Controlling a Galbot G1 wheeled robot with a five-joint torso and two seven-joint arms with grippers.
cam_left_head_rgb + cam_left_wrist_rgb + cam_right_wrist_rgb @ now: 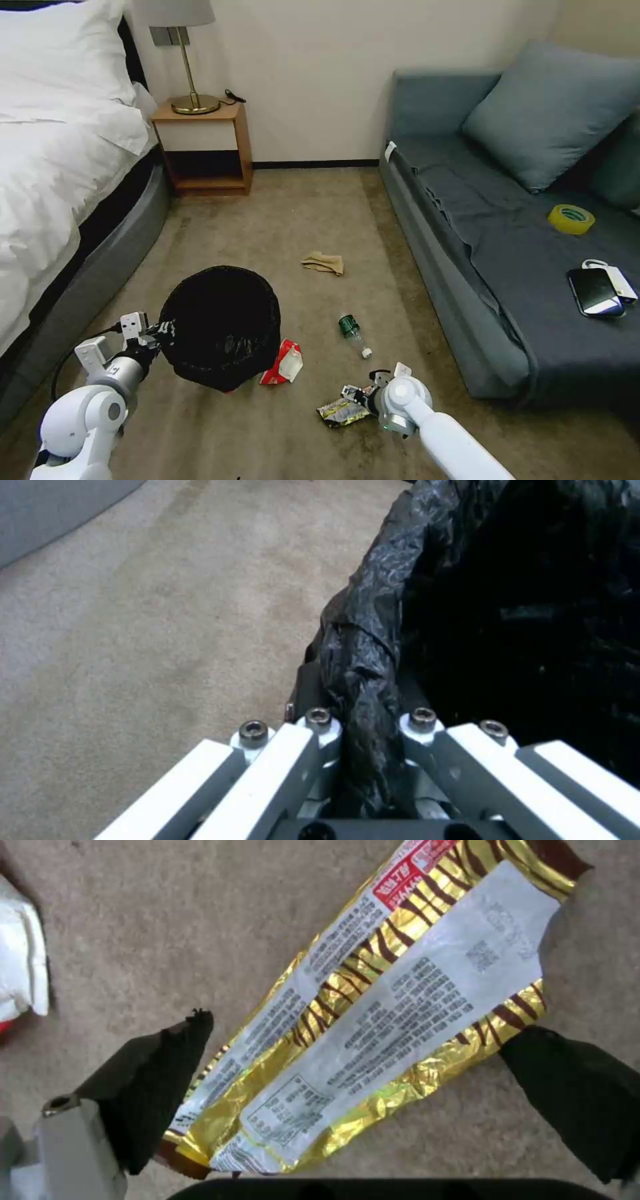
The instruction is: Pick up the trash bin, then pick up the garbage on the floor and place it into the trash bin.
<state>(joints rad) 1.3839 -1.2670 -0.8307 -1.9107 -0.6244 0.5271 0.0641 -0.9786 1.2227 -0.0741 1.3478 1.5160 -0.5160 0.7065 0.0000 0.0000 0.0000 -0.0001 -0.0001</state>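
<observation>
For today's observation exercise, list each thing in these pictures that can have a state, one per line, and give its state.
Trash bin: held by its rim, liner bag in place.
Left hand: shut on the bin's bagged rim.
Right hand: open, fingers either side of the snack wrapper.
Snack wrapper: flat on the carpet.
Green bottle: lying down, capped.
Red-and-white wrapper: crumpled, beside the bin.
Tan paper: crumpled on the carpet.

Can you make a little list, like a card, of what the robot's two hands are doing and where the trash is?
left gripper: shut on the trash bin rim
right gripper: open, fingers either side of the snack wrapper
red-and-white wrapper: floor, beside the bin
green bottle: floor, lying down
tan paper: floor, farther off
in the bin: cannot tell
</observation>
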